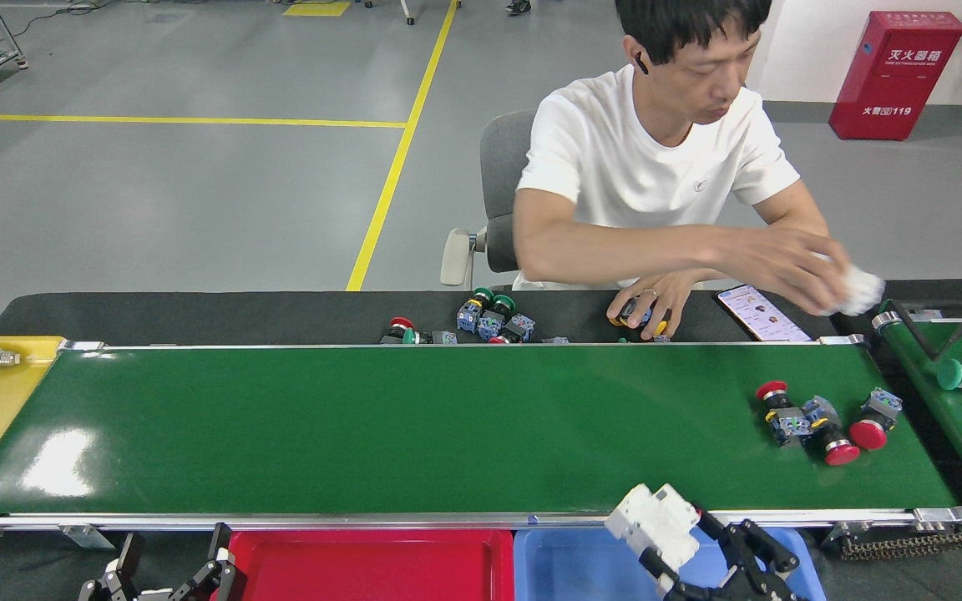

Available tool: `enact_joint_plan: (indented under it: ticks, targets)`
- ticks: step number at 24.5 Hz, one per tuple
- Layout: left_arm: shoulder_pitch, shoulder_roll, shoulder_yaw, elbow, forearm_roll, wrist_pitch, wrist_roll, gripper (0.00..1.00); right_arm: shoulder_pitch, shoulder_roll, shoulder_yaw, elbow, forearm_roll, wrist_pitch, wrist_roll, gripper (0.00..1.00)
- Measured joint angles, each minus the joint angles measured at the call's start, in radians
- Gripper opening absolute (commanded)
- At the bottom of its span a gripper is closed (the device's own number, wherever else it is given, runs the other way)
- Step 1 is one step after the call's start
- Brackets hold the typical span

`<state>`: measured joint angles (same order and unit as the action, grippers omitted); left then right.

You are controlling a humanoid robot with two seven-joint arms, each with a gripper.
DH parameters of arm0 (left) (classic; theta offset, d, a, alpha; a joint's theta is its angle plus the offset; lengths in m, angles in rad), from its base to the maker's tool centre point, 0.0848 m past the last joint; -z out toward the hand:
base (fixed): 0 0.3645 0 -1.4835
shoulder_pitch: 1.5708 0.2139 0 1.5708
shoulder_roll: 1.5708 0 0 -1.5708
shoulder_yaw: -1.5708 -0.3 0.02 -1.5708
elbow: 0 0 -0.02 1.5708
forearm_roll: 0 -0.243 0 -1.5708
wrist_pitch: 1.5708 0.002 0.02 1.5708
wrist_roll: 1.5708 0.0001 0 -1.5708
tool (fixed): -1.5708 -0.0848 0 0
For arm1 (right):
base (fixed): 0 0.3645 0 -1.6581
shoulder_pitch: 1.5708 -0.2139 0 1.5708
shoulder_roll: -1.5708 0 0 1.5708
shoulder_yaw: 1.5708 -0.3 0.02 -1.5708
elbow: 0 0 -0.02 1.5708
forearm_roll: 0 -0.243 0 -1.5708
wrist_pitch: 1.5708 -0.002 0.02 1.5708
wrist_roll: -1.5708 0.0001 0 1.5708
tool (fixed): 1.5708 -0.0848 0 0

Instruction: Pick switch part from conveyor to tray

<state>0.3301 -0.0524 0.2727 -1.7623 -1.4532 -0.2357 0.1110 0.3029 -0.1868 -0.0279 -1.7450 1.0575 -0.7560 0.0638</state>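
Right end effector (702,555), clamped on the white switch part (655,524), held over the blue tray (581,568) just below. Looks rigid, light, moulded plastic with smooth faces; best pinched across its flat sides, as likely to slip at the corners. Fingers mostly in view, contact hard to read. Far left, left end effector (168,572), fingers spread, empty. Beyond, conveyor (364,426) with red-capped buttons (823,417) up and right. Person's hand (807,271) blurred.
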Motion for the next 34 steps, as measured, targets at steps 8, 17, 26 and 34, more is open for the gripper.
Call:
enact_joint_plan:
  ticks: [8,17,26,34]
  targets:
    - [0.011,0.005,0.004,0.0,0.0,-0.002,0.003,1.0,0.094,-0.053,-0.144,0.024,0.004,-0.013,0.015,0.94]
    - [0.013,0.0,0.005,0.0,0.0,-0.002,0.002,1.0,0.081,0.019,-0.253,0.019,-0.005,-0.013,0.072,0.96]
    - [0.023,0.001,-0.01,0.0,0.0,-0.003,0.001,1.0,-0.194,0.148,-0.244,0.002,0.168,0.353,0.13,0.94]
    - [0.023,0.004,-0.011,0.0,0.0,-0.003,0.0,1.0,-0.123,0.223,-0.104,-0.003,0.297,0.554,0.052,0.94]
